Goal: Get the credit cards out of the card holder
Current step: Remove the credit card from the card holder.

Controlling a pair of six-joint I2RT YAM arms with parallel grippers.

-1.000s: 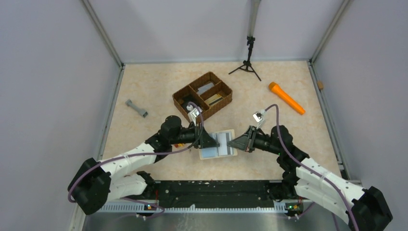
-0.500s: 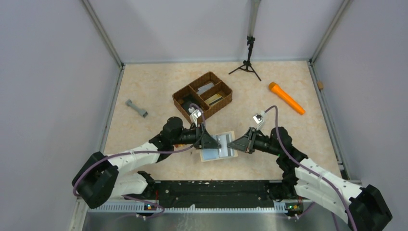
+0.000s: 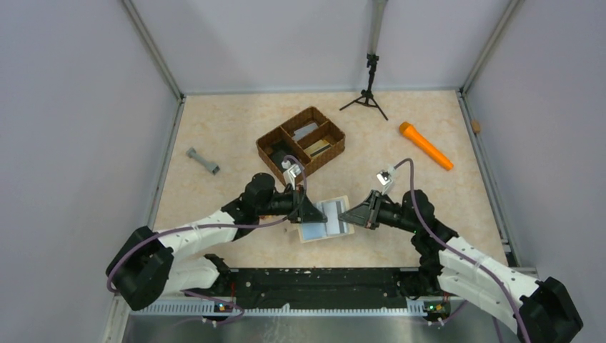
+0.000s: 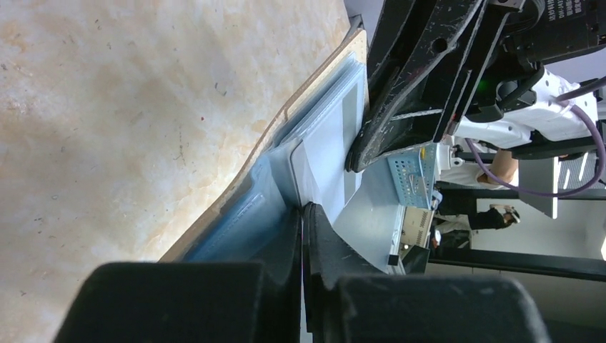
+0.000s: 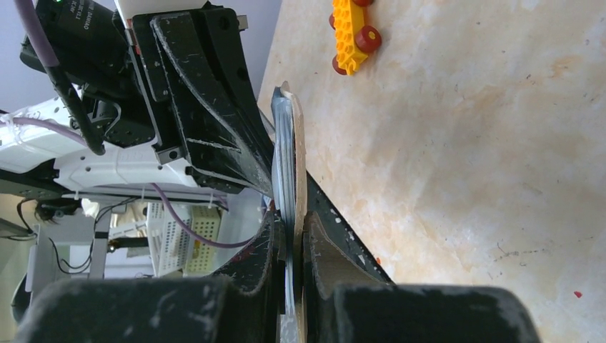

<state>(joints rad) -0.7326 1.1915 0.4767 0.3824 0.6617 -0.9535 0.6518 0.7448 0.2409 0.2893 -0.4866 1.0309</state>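
The card holder (image 3: 313,230) lies open between both grippers, cream outside and pale blue inside. A whitish credit card (image 3: 330,211) with a grey stripe sits on its right half. My left gripper (image 3: 313,213) is at the holder's left side. In the left wrist view it (image 4: 303,209) is shut on the corner of the whitish card (image 4: 325,153), beside the blue pocket (image 4: 246,221). My right gripper (image 3: 344,213) is at the holder's right edge. In the right wrist view it (image 5: 291,229) is shut on the holder's edge (image 5: 289,150), with cream cover and blue layers between the fingers.
A brown wicker divided tray (image 3: 301,143) stands behind the holder. An orange flashlight (image 3: 425,146) lies at the back right, a grey dumbbell-shaped piece (image 3: 203,161) at the left, a black tripod (image 3: 369,89) at the back wall. A yellow toy with red wheels (image 5: 350,28) lies near the left arm.
The holder and both grippers have shifted slightly toward the near edge. Both grips look the same.
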